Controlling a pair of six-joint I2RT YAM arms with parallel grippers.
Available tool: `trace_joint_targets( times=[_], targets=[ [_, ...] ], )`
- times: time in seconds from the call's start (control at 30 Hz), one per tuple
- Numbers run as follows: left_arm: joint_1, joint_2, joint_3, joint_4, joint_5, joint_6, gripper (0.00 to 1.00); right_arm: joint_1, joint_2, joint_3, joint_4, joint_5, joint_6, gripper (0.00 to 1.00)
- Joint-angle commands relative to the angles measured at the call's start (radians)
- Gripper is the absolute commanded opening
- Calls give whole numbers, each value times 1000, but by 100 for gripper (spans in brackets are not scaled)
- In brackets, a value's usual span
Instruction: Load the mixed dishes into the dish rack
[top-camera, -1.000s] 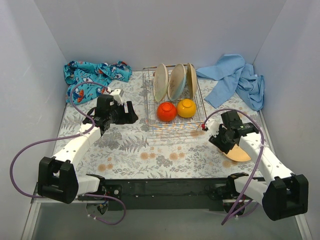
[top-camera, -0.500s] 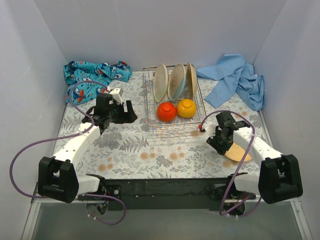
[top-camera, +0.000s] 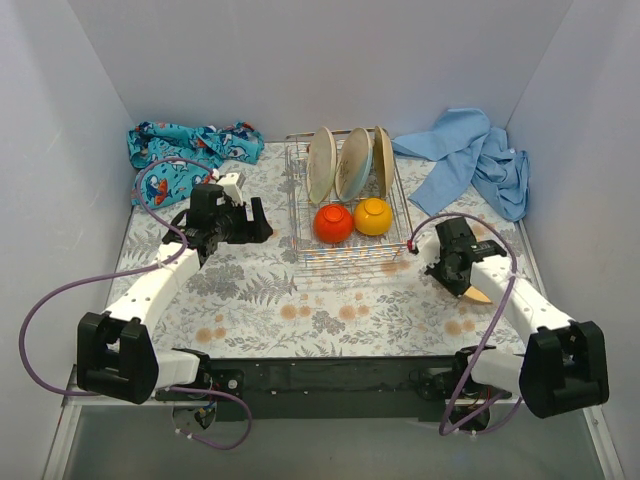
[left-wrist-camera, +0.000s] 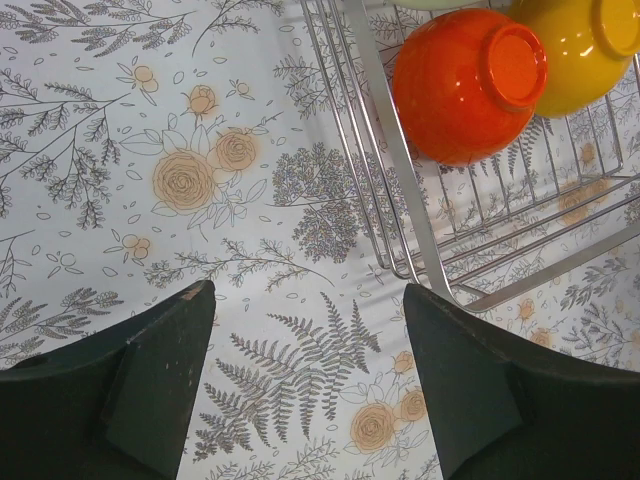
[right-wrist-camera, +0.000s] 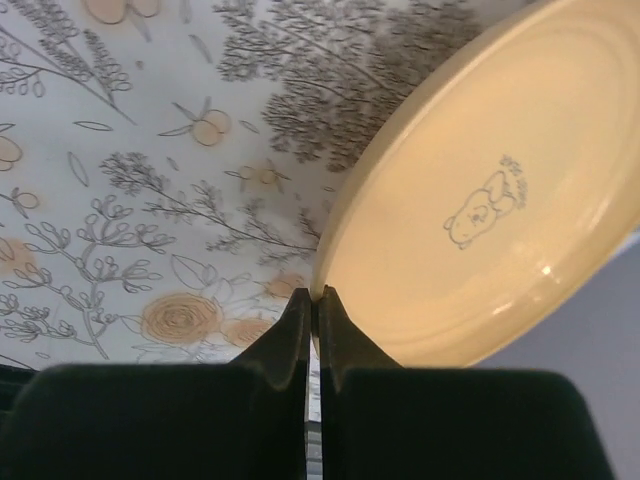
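Note:
The silver wire dish rack (top-camera: 350, 252) stands at the table's middle back. Three plates (top-camera: 354, 163) stand upright in it, with a red bowl (top-camera: 333, 223) and an orange bowl (top-camera: 372, 216) in front of them, both upside down. My right gripper (top-camera: 455, 280) is shut on the rim of a yellow-orange plate (top-camera: 477, 293), right of the rack. In the right wrist view the jaws (right-wrist-camera: 313, 300) pinch the plate (right-wrist-camera: 480, 220), whose printed upper face shows. My left gripper (top-camera: 255, 222) hangs open and empty left of the rack (left-wrist-camera: 400, 170), near the red bowl (left-wrist-camera: 465, 85).
A blue patterned cloth (top-camera: 190, 150) lies at the back left and a plain light-blue cloth (top-camera: 475, 160) at the back right. White walls close in three sides. The held plate is close to the right wall.
My right gripper has shut on the plate's rim and drawn it up on edge, shifting slightly away from the rack. The left arm has crept slightly toward the back.

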Motion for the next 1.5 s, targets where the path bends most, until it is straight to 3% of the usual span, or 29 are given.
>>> trace_joint_targets(
  times=[0.0,0.13,0.3,0.5,0.67,1.0,1.3,1.47],
  targets=[
    [6,-9,28,18,0,17,76,1,-100,203,1,153,-31,1],
    [31,22,89,11,23,10,77,73,-122,377,84,196,-153,1],
    [127,79,207,14,332,-94,77,311,-86,465,140,197,-304,1],
    [160,76,255,164,569,-247,75,625,-68,413,321,268,-479,1],
    [177,34,234,167,582,-281,72,820,-74,244,533,296,-709,1],
    [186,-9,180,185,585,-313,57,871,73,322,553,294,-745,1],
    [144,31,200,164,525,-263,53,885,216,438,547,314,-740,1],
    [122,63,203,143,491,-220,38,897,260,465,552,319,-754,1]
  ],
)
